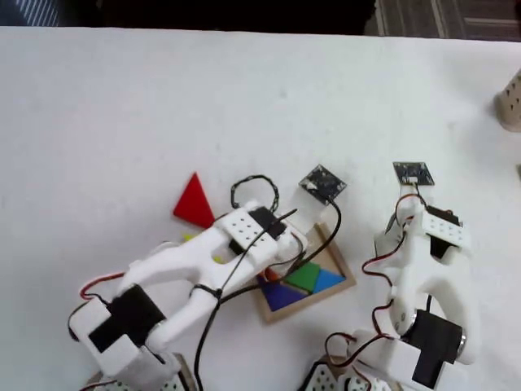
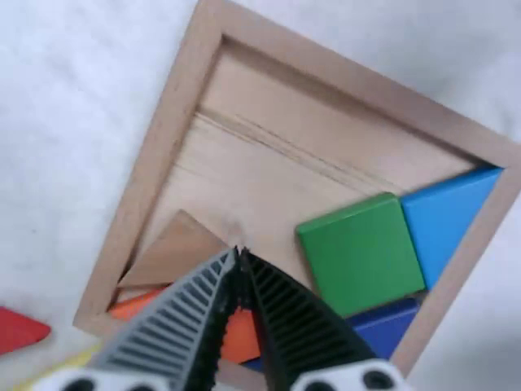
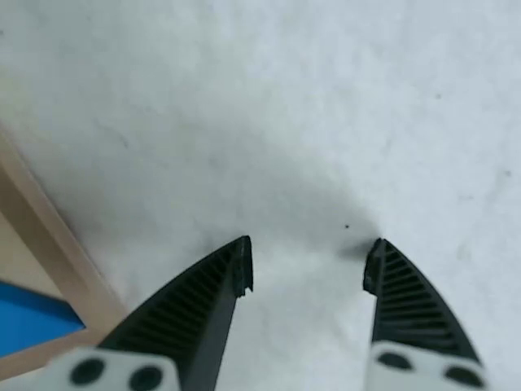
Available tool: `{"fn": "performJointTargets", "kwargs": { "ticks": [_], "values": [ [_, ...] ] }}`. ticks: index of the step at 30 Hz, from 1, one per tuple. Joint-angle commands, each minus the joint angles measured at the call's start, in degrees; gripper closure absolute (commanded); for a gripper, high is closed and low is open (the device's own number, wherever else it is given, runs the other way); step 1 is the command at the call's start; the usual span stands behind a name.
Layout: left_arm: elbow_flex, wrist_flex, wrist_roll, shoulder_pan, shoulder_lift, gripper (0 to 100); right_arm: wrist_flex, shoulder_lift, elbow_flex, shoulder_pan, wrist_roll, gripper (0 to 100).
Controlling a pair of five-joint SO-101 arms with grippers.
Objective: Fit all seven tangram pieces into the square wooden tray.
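1. High view: the left arm (image 1: 187, 269) is hanging over the near-left part of the square wooden tray (image 1: 345, 271). The tray is already holding a green square piece (image 1: 303, 277), a light blue triangle (image 1: 328, 279) and a dark blue piece (image 1: 281, 295). A red triangular piece (image 1: 194, 204) is lying on the white table (image 1: 122, 106) just beyond that arm, apart from the tray. The right arm (image 1: 423, 261) is sitting just beside the tray's right side.

2. Left wrist view: the left gripper (image 2: 242, 259) is pressing its fingers together with nothing visible between them. The tips are hovering over an orange piece (image 2: 238, 330) beside a tan triangle (image 2: 175, 248) in one tray corner. Much of the tray floor is lying bare. This is probably a nudging step, so pushing low and flat should be seating the orange piece against the rim without lifting its neighbours.

3. Right wrist view: the right gripper (image 3: 308, 265) is spreading its fingers wide, holding nothing, over bare table just beside the tray's rim. Keeping it clear there is avoiding bumps to the tray.
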Motion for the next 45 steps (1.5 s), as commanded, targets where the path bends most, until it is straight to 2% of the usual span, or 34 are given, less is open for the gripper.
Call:
{"fn": "performJointTargets", "kwargs": {
  "ticks": [1,5,11,16,19,23,31,38,41,45],
  "values": [
    [-1.8,0.3,-0.7,0.8,-3.6,98,-0.6,-0.8,-0.4,-1.1,0.4,77.6],
    [-1.8,-0.3,-0.5,-0.5,-3.6,98,-0.6,-0.8,-0.4,-1.1,0.4,77.6],
    [-1.3,-7.2,-0.2,-5.6,-3.1,98,-0.6,-0.8,-0.4,-1.1,0.4,77.6],
    [-2.3,-7.6,0.0,-7.9,-3.6,98,-0.6,-0.8,-0.4,-1.1,0.4,77.6],
    [-2.5,-8.4,3.7,-8.8,-3.1,98,-0.6,-0.8,-0.4,-1.1,0.4,77.6],
    [-2.0,-8.4,4.6,-8.4,-2.9,98,-0.6,-0.8,-0.4,-1.1,0.4,77.6],
    [0.5,-8.6,4.7,-3.3,-2.9,98,-0.6,-0.8,-0.4,-1.1,0.4,77.6],
    [0.2,-8.7,5.3,-6.6,-2.9,98,-0.6,-0.8,-0.4,-1.1,0.4,77.6],
    [0.4,-10.3,9.1,-9.4,-2.9,98,-0.6,-0.8,-0.4,-1.1,0.4,77.6],
    [0.7,-10.3,9.8,-7.6,-2.9,98,-0.6,-0.8,-0.4,-1.1,0.4,77.6]
  ]
}}
